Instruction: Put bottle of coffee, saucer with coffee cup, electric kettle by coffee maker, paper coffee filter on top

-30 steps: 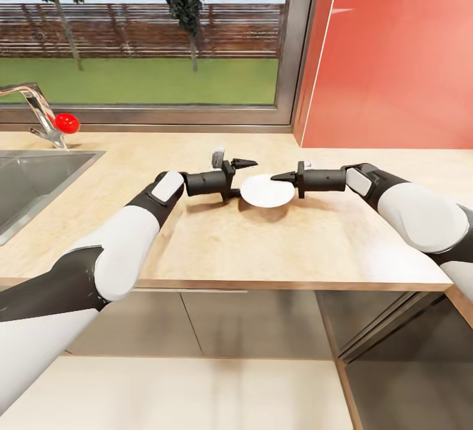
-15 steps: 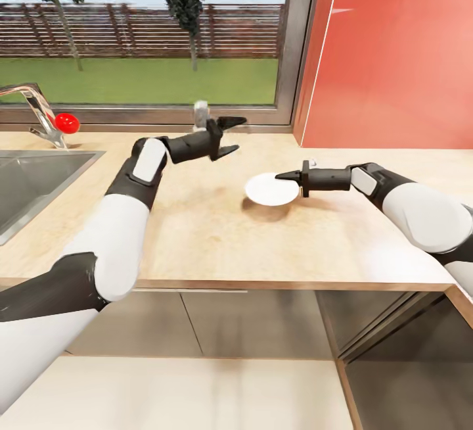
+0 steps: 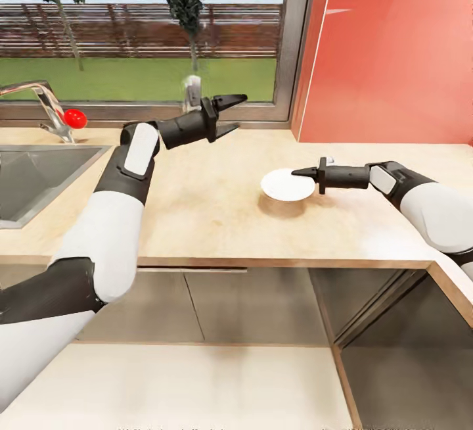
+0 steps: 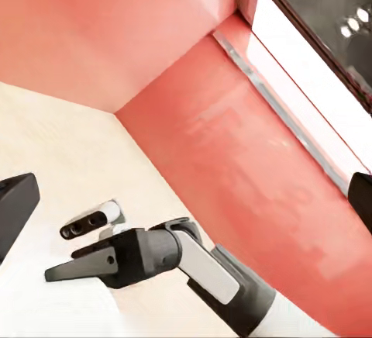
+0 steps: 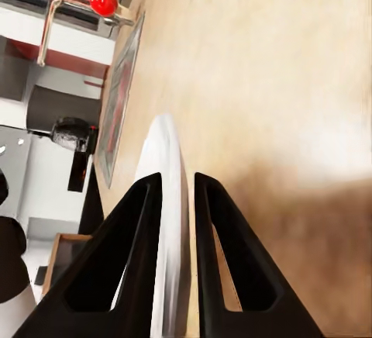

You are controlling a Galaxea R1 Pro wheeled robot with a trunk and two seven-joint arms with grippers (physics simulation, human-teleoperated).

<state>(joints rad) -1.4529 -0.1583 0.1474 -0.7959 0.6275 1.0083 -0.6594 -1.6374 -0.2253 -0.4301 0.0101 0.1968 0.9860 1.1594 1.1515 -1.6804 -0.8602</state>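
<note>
The white saucer (image 3: 284, 185) hangs a little above the light wood kitchen countertop (image 3: 210, 213), casting a shadow on it. My right gripper (image 3: 295, 172) is shut on the saucer's right rim. In the right wrist view both black fingers (image 5: 139, 229) pinch the thin edge of the saucer (image 5: 166, 160). My left gripper (image 3: 240, 112) is open and empty, raised near the window sill, well left of the saucer. The left wrist view looks across at the right gripper (image 4: 54, 273) and the dark kitchen shelf (image 4: 329, 5) with round lights.
A steel sink (image 3: 39, 177) with a faucet (image 3: 49, 108) and a red ball (image 3: 75, 118) lies at the left. A red wall (image 3: 394, 55) rises behind the counter's right part. The counter turns a corner at the right front (image 3: 440, 265).
My left gripper drew away from the saucer, rose toward the window and stands open. The right gripper moved slightly right with the saucer. The view itself shifted a little.
</note>
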